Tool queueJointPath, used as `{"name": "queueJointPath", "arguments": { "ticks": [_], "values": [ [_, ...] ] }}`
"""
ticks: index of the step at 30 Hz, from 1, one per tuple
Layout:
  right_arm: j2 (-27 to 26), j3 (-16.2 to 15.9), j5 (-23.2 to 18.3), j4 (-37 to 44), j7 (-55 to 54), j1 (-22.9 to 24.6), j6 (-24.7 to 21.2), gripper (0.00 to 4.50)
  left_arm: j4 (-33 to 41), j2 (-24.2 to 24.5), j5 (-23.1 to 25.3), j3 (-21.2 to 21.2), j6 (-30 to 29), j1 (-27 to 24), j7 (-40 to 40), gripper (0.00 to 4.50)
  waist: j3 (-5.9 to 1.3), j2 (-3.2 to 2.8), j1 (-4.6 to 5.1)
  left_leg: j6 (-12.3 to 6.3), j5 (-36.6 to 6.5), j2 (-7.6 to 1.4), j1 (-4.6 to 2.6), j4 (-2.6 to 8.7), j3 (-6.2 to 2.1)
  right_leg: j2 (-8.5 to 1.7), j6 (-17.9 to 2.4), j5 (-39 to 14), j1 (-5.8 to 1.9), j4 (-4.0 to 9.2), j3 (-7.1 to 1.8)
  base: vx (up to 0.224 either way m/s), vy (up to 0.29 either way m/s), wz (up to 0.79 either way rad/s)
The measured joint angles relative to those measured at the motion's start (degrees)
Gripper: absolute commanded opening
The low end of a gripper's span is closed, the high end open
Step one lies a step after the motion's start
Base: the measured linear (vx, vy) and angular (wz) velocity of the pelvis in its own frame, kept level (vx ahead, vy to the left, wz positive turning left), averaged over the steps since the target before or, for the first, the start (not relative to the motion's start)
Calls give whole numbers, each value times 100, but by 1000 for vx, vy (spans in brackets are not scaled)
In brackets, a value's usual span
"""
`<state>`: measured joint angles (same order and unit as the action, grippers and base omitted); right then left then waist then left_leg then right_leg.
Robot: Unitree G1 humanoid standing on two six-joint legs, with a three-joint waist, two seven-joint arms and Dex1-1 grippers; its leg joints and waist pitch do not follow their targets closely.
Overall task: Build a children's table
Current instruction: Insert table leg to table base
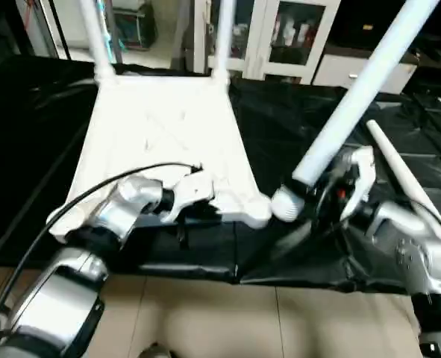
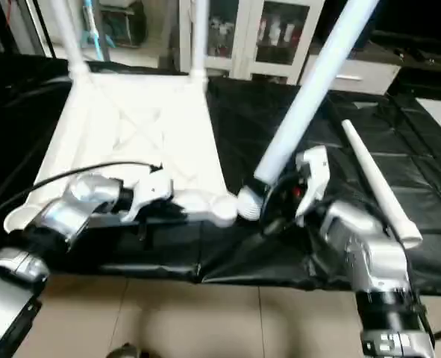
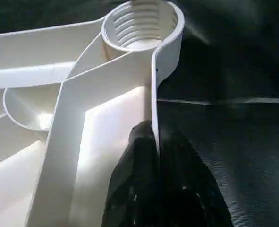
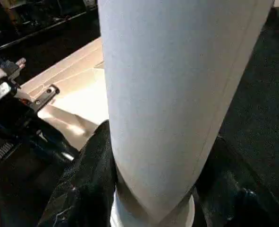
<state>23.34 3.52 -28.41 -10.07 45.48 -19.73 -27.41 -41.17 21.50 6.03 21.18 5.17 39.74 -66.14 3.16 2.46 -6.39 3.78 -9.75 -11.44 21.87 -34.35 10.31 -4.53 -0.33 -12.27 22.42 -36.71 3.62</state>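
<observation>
The children's table top [image 1: 168, 134] lies upside down on the black cloth, ribs up. Two white legs [image 1: 97, 37] [image 1: 221, 37] stand in its far corners. My left gripper [image 3: 156, 139] is shut on the near rim of the top, a little way from the empty threaded socket [image 3: 141, 23] of the near-right corner lobe [image 1: 254, 209]. My right gripper [image 1: 321, 198] is shut on a third leg [image 1: 362, 89], which tilts up and away to the right. The leg's threaded end [image 1: 286, 203] sits close beside that lobe. The right gripper's black fingers [image 4: 87, 179] hug the tube [image 4: 177, 94].
Another white leg [image 1: 407, 179] lies loose on the cloth, right of my right gripper. The work table's front edge [image 1: 205, 272] runs just below both grippers, with tiled floor on my side of it. Cabinets [image 1: 280, 37] stand behind the table. A black cable [image 1: 71, 205] arcs over my left forearm.
</observation>
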Motion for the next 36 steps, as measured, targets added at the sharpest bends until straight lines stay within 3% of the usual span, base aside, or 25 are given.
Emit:
{"name": "queueJointPath", "arguments": {
  "ticks": [4,13,21,36],
  "values": [
    [3,-185,59,33,127,57,23,186,1040,117,6,11,-487,-539,-4,0,-6,4,22,1,-1,0,-39,18,6,0,3,-2,-31,20,0,0,0,0],
    [-107,-482,228,-179,377,-106,183,186,1774,180,54,59,-1028,-840,27,0,-22,45,44,0,-1,0,-52,47,16,0,7,-4,-46,54,-1,0,0,0],
    [-126,-861,536,-257,637,-285,450,186,1924,196,106,114,-1252,-849,67,0,-36,78,54,-7,-6,0,-54,51,27,0,8,-4,-48,63,-4,0,0,0],
    [16,-1199,893,-653,1022,-564,753,186,2013,247,171,174,-1387,-843,79,0,-72,133,103,-7,-6,1,-59,52,28,0,9,-4,-52,64,-7,0,0,0]
  ]
}}
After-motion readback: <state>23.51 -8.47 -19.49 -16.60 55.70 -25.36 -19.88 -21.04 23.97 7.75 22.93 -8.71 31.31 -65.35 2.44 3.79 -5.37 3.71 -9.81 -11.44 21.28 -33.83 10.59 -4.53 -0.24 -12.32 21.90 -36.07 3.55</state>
